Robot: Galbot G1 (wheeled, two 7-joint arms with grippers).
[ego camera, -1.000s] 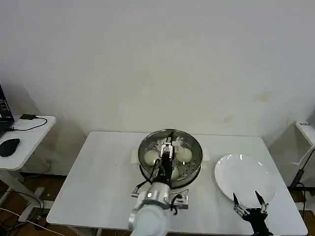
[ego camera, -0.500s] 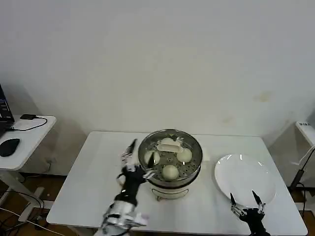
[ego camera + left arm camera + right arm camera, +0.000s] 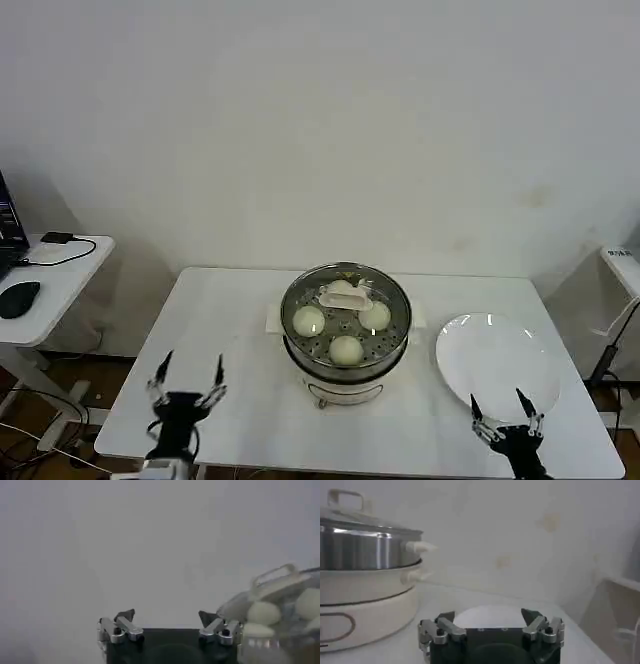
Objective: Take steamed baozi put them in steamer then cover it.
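The steamer [image 3: 346, 340] sits at the centre of the white table [image 3: 240, 330], slightly below the middle of the head view, with the cover [image 3: 345, 305] resting on it, its pale handle [image 3: 344, 293] toward the back. Through the glass, 3 steamed baozi [image 3: 346, 349] lie on the perforated tray: 1 at the left, 1 at the right and 1 at the front; whether another sits under the handle cannot be told. The left end effector [image 3: 187, 385] is in the lower left of the frame at the table's front edge, well apart from the steamer, its fingers spread wide and holding nothing. The right end effector [image 3: 507, 415] is in the lower right, at the front rim of the white plate [image 3: 495, 365], also spread wide and empty. In the left wrist view the left end effector [image 3: 167, 625] has the steamer [image 3: 280, 645] at the frame's right edge. In the right wrist view the right end effector [image 3: 491, 624] faces the plate [image 3: 492, 615], with the steamer [image 3: 367, 580] at the left.
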